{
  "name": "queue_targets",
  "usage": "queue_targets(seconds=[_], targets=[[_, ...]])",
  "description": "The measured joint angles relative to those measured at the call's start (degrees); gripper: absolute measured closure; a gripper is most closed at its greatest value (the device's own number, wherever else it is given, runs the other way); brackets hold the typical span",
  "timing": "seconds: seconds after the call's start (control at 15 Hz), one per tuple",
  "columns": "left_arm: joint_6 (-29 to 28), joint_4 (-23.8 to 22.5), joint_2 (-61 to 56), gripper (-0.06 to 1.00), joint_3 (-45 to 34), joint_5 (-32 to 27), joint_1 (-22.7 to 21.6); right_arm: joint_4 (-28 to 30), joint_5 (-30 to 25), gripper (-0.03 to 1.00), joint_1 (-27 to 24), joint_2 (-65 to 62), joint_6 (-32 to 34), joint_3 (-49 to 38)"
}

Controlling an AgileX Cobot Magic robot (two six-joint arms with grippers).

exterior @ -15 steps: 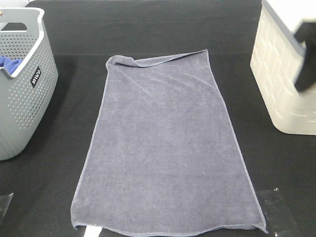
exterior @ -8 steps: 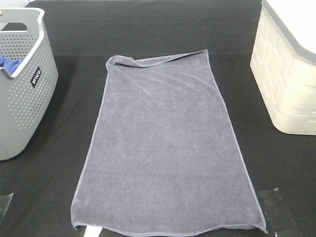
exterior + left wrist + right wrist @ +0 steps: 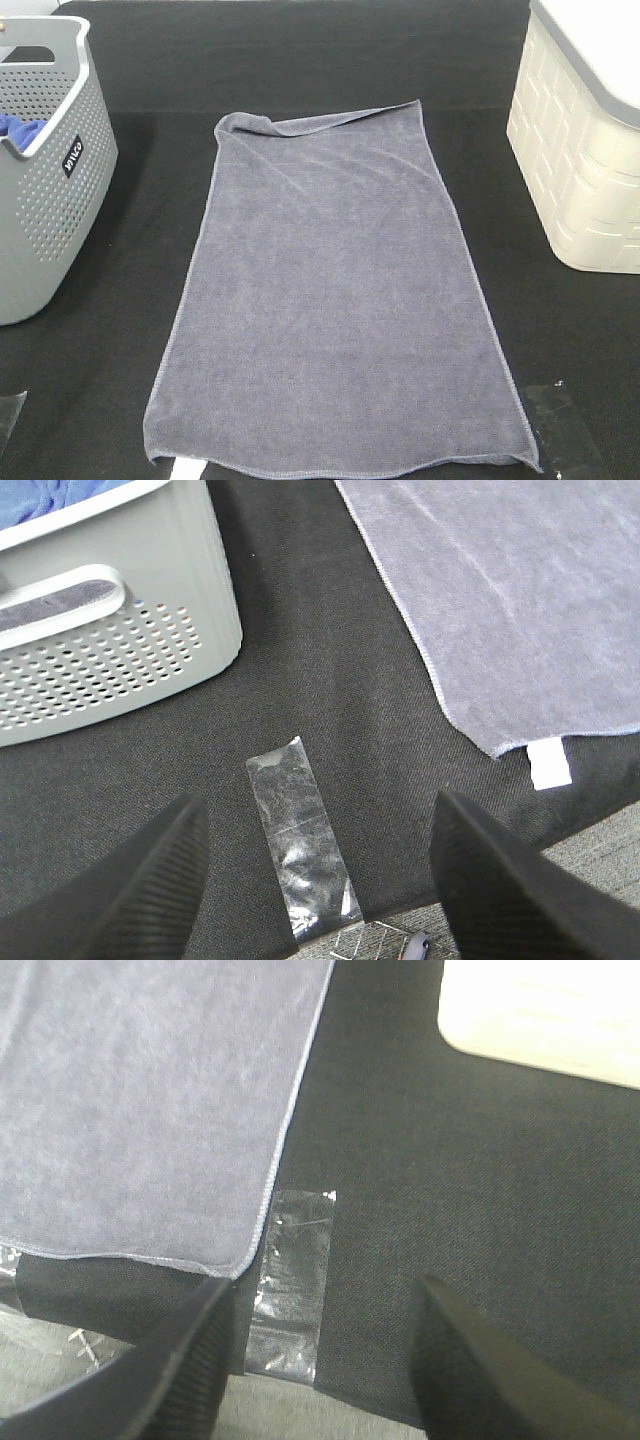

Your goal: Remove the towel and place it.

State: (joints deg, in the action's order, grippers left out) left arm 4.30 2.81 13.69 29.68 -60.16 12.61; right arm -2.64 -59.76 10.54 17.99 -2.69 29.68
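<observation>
The greyish-purple towel (image 3: 335, 300) lies spread flat on the black table, its far left corner slightly folded over. It also shows in the left wrist view (image 3: 510, 590) and in the right wrist view (image 3: 140, 1100). My left gripper (image 3: 315, 880) is open and empty above the table near the towel's near left corner. My right gripper (image 3: 320, 1360) is open and empty near the towel's near right corner. Neither gripper shows in the exterior high view.
A grey perforated basket (image 3: 45, 190) holding a bright blue cloth (image 3: 18, 127) stands at the left. A cream bin (image 3: 585, 150) stands at the right. Clear tape strips (image 3: 300, 850) (image 3: 290, 1280) lie on the table near its front edge.
A dark arm part seen over the cream bin at the right one second ago has left the exterior view. The towel has not moved.
</observation>
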Motion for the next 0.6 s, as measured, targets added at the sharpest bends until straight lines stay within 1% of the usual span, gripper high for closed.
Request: queue_targets(seconds=[0.2,0.27,0.6], targets=[[0.4,0.4,0.0,0.32,0.0,0.0,0.0,0.0,-0.7,0.46,0.0,-3.7,0.0,-0.6],[1.3,1.0,0.0,0.32,0.0,0.0,0.0,0.0,-0.8,0.46,0.0,-5.7,0.0,-0.6],[2.6,1.9,0.0,0.32,0.0,0.0,0.0,0.0,-0.8,0.46,0.0,-6.2,0.0,-0.7]])
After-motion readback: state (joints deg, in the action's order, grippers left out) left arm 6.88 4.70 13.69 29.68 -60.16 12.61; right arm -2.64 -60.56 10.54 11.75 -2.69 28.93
